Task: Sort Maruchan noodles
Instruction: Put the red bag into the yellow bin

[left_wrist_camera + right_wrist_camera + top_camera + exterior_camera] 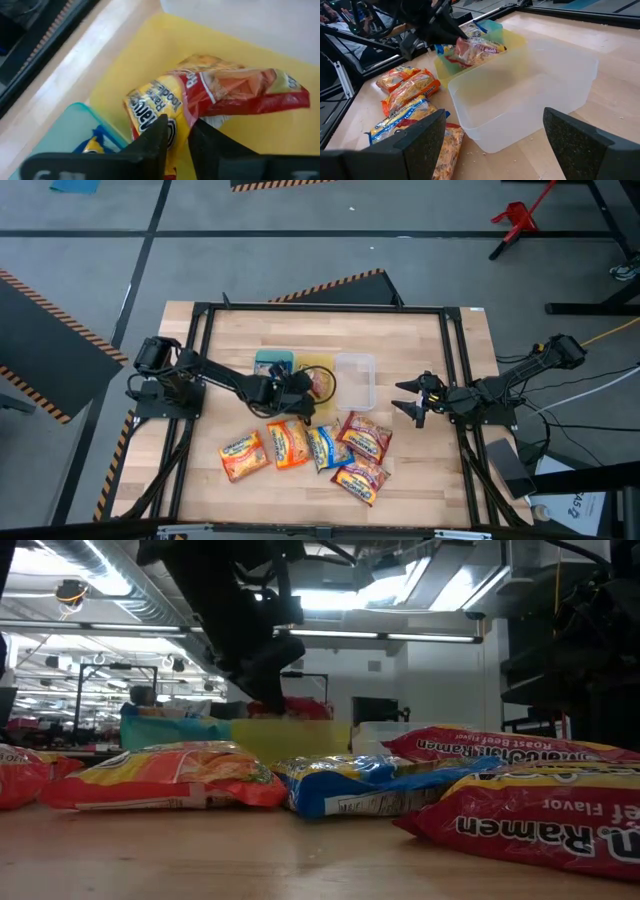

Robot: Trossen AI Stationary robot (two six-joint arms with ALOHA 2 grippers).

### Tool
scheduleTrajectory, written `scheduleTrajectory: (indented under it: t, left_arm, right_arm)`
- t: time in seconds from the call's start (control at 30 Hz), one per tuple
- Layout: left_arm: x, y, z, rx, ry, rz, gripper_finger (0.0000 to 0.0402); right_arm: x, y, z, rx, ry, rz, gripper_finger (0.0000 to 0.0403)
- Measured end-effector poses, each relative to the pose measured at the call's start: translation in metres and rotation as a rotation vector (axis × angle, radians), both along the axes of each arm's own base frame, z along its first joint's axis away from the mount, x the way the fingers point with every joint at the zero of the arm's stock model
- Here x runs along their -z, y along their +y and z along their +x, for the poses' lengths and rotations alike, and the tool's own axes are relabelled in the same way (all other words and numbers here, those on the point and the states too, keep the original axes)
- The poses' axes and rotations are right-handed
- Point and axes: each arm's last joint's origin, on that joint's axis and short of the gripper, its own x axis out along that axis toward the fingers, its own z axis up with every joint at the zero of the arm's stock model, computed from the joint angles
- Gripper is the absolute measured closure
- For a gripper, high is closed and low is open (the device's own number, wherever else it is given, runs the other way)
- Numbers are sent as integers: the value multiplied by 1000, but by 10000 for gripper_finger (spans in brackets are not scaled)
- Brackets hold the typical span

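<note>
red packet [220, 95] held over yellow tray [150, 50]

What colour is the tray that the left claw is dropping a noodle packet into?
Yellow. The tray shows best in the left wrist view.

Pale wood bench [420, 470] inside a black metal frame [320, 307]. Grey floor [300, 260] around it, crossed by dark seam lines. Orange-and-black hazard striping [335, 284] on dark panels beyond the bench and at its left. Red clamp-like stand [515, 218] on the floor, far right. Cables [590, 395] trail at the right. Low view: long ceiling strip lights [400, 637], silver ducting [110, 570], white back wall [330, 680].
</note>
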Motion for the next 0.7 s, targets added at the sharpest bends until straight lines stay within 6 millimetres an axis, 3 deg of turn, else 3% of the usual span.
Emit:
scheduleTrajectory:
  t: [0.2,0.47,0.7]
  left_arm:
    - [-2,-4,2,58,-17,-118,293]
    - [-15,-13,-1,178,-40,-322,290]
    - [-39,-52,18,576,-284,-194,290]
  right_arm:
    - [0,0,0,-7,1,2,81]
    - [0,0,0,-8,1,0,81]
    - [1,0,0,-10,9,-10,81]
